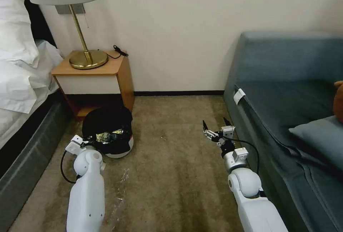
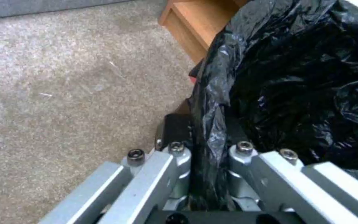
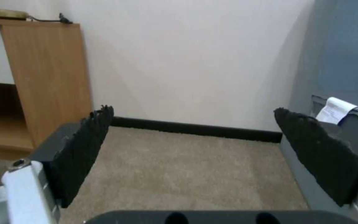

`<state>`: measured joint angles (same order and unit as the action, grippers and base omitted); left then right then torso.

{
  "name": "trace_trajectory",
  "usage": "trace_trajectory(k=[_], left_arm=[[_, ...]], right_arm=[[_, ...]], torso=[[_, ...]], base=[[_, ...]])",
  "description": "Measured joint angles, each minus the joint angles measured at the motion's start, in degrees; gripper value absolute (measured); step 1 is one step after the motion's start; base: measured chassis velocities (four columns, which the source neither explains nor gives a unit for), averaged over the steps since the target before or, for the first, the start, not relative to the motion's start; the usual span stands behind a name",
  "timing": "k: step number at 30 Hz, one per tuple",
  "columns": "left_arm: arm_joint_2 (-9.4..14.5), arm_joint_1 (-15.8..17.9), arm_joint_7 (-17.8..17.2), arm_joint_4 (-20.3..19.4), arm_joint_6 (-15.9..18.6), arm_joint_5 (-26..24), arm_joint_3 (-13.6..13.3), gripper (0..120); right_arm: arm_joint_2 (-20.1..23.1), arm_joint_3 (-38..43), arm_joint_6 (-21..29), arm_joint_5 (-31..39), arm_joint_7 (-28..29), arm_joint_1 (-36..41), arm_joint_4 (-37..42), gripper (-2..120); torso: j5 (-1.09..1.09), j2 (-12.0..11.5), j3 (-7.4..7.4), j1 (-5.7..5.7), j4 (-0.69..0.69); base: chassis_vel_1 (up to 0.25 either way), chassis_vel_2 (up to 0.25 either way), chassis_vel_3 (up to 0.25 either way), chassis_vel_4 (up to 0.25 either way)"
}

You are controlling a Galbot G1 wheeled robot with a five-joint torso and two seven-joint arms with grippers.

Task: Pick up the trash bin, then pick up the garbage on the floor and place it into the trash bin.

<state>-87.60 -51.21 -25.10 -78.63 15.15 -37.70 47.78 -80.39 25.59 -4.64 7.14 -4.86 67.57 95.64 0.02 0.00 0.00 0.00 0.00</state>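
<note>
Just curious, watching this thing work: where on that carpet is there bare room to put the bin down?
The widest bare carpet lies between the trash bin and the sofa, ahead of the open right end effector. It is crowded by the nightstand, where the left end effector clamps the bin's rim.

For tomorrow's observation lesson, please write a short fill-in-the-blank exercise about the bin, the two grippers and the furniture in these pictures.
1. The left gripper is shut on the bin's black ____.
2. The right gripper hangs over the carpet with its fingers ____.
3. The bin is beside the wooden ____, which bears a lamp.

Missing words: bag; open; nightstand
</note>
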Motion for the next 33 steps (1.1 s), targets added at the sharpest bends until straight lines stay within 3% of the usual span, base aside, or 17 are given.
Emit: trace_trajectory(k=[1,6,10,11,13,15,18,19,23,33], left_arm=[[0.0,0.0,0.0,0.0,0.0,0.0,0.0,12],[-0.14,0.13,0.03,0.36,0.0,0.22,0.02,36],[0.02,0.13,0.02,0.59,-0.02,0.22,0.19,46],[0.08,0.11,0.02,0.61,-0.02,0.21,0.28,54],[0.1,0.1,0.02,0.6,-0.02,0.2,0.29,56],[0.16,-0.04,-0.09,0.27,0.04,0.26,0.35,71],[0.16,-0.13,-0.09,0.03,0.06,0.27,0.36,74],[0.17,-0.26,-0.09,-0.46,0.09,0.28,0.37,83],[0.18,-0.71,-0.13,-1.8,0.24,0.29,0.37,97],[0.21,-2.6,-0.36,-7.61,1.0,0.55,0.0,100]], right_arm=[[0.0,0.0,0.0,0.0,0.0,0.0,0.0,99],[-0.15,0.0,-0.2,0.04,-0.12,0.28,-0.26,99],[-0.24,0.01,-0.21,0.08,-0.12,0.5,-0.32,99],[-0.29,0.01,-0.25,0.08,-0.14,0.58,-0.41,99],[-0.3,0.0,-0.27,0.07,-0.15,0.59,-0.43,99],[-0.38,-0.26,-0.58,-0.05,-0.18,0.8,-0.62,99],[-0.4,-0.45,-0.63,-0.11,-0.19,0.97,-0.64,99],[-0.51,-0.53,-0.67,-0.15,-0.23,1.1,-0.65,99],[-0.62,-0.62,-0.85,-0.28,-0.44,1.27,-0.67,99],[-0.79,-0.69,-1.48,-0.61,-0.84,2.07,-0.64,99]], torso=[[0.0,0.0,0.0,0.0,0.0],[-0.01,0.0,0.0,0.0,0.0],[-0.01,0.0,0.0,0.0,0.0],[-0.02,0.0,0.0,0.0,0.0],[-0.02,0.0,0.0,0.0,0.0],[-0.04,0.0,0.0,0.0,0.0],[-0.04,0.0,0.0,0.0,-0.01],[-0.03,0.0,0.0,0.0,0.0],[-0.03,0.0,0.0,0.0,0.0],[-0.02,0.0,0.0,0.0,-0.01]], base=[[0.0,0.0,0.0,0.0],[0.0,0.0,0.0,0.0],[0.0,0.0,0.0,0.0],[0.0,0.0,0.0,0.0],[0.0,0.0,0.0,0.0],[0.0,0.0,0.0,0.0],[0.0,0.0,0.0,0.0],[0.0,0.0,0.0,0.0],[0.0,0.0,0.0,0.0],[0.0,0.0,0.0,0.0]])
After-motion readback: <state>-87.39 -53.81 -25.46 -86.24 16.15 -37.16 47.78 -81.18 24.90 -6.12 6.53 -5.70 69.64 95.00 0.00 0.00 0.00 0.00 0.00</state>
